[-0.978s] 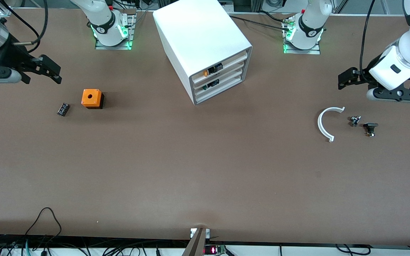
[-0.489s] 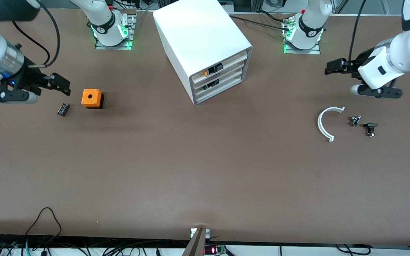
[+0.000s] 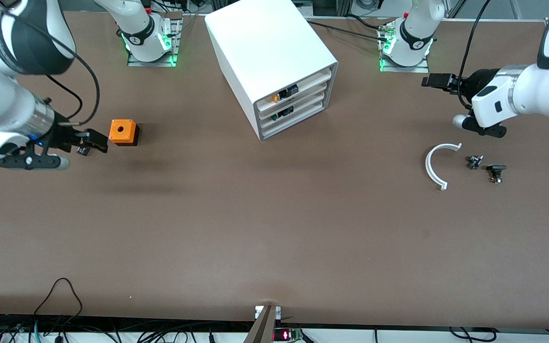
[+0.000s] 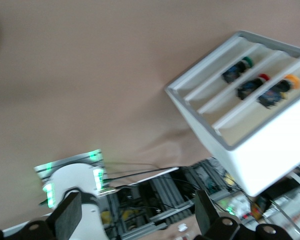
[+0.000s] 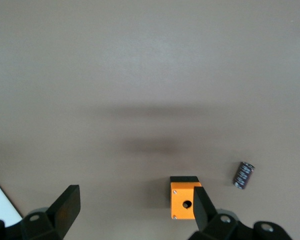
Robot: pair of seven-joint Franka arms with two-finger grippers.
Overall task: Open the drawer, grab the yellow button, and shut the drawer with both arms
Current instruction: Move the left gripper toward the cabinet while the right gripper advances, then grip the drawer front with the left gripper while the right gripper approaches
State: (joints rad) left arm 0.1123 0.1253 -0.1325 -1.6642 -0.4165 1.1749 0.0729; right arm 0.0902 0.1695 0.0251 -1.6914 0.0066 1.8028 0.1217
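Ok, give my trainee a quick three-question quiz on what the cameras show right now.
1. True or false: the top drawer of the white cabinet has already been pulled out.
2. Which gripper hangs above the small black part beside the orange cube? A) left gripper B) right gripper
3. Fill in: the button with the orange cap lies in the ____ drawer.

Key
1. False: it sits flush with the two drawers below.
2. B: the right gripper, jaws open, holding nothing. The left gripper, jaws open, hangs over bare table at its own end.
3. Top.
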